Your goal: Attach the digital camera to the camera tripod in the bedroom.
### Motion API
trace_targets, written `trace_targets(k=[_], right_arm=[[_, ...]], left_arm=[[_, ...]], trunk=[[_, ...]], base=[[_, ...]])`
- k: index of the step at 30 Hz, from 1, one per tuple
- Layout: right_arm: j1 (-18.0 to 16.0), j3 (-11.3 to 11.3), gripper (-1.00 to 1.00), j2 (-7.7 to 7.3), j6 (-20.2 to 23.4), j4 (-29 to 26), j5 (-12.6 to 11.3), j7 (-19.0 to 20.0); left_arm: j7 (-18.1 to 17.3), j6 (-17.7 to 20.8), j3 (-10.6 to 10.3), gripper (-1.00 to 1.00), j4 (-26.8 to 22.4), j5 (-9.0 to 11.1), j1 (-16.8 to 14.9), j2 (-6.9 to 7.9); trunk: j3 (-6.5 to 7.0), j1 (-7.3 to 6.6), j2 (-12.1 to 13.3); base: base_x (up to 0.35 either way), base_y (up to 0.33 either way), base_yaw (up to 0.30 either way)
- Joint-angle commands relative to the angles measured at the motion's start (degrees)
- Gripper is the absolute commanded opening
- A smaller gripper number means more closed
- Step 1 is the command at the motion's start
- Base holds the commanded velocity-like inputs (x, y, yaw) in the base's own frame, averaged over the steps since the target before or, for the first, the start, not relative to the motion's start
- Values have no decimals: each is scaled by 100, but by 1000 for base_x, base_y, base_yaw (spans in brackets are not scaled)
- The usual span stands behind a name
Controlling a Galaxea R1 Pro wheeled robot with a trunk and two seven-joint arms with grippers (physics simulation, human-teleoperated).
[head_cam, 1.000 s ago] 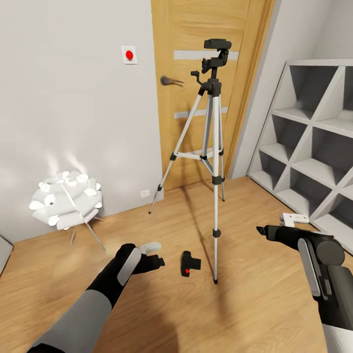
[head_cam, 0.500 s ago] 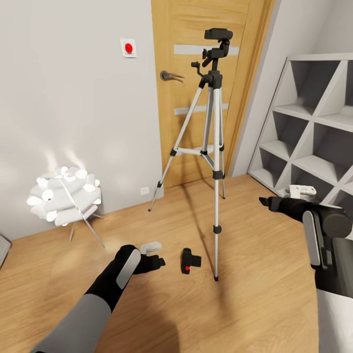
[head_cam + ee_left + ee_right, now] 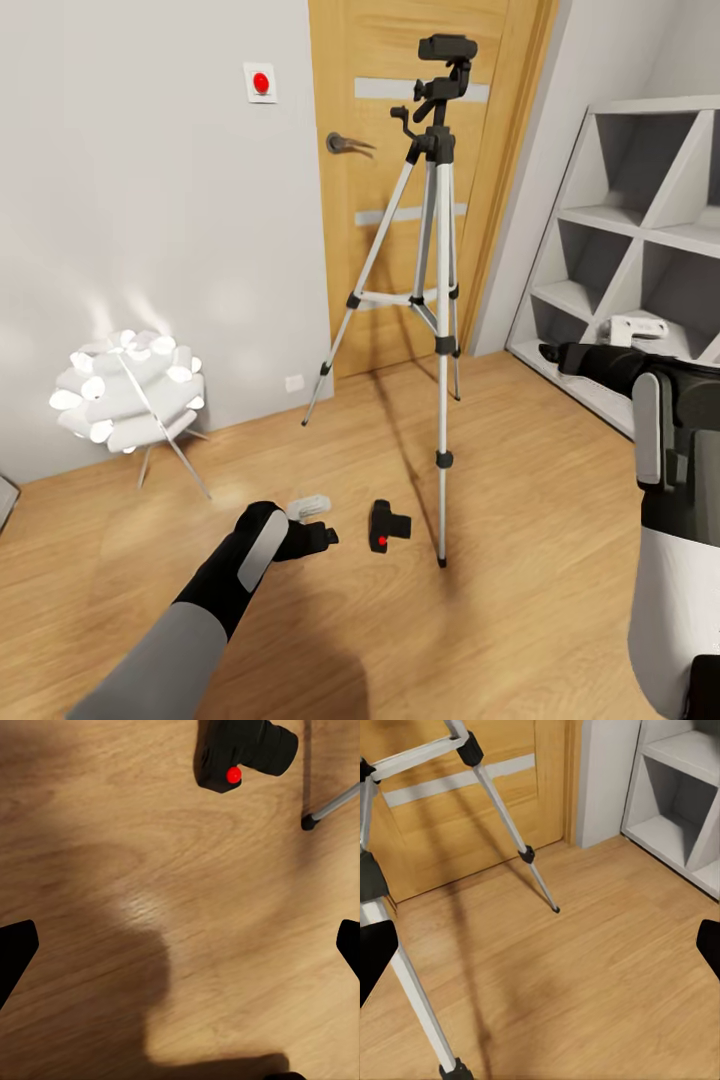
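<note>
1. Left gripper hangs low over the wood floor at the near left, fingers spread wide and empty; in the left wrist view the two dark fingertips sit far apart with bare boards between them.
2. Lit white floor lamp stands at the far left, against the white wall.
3. Wall switch with a red button is mounted on that wall, just beside the door frame.
4. Digital camera lies on the floor just beyond the left gripper, not touching it, red dot visible; it rests near the foot of the tripod's front leg. The left wrist view shows the same, camera and leg tip close together but apart.
5. Camera tripod stands upright on three spread silver legs in front of the wooden door; its black head carries nothing.
6. Right gripper is raised at the right, well apart from the tripod, pointing toward it; its fingers stand wide and hold nothing.
7. Grey shelf unit stands along the right wall, behind the right arm.
</note>
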Motion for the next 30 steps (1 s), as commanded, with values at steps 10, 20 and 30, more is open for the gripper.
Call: trace_targets(k=[10,20,30], right_arm=[[-219,-6,100,-8,26,-4,-10,1],[-240,-6,100,-10,26,-5,-9,1],[-103,-12,100,42,26,62,13,-10]], left_arm=[[56,11,-17,100,-7,61,0,0],[56,11,-18,100,-7,61,0,0],[55,11,-26,100,-7,62,1,0]], trunk=[[-185,219,-405],[-364,439,-806],[-544,658,-1207]], base=[[0,0,0],[0,0,0],[0,0,0]])
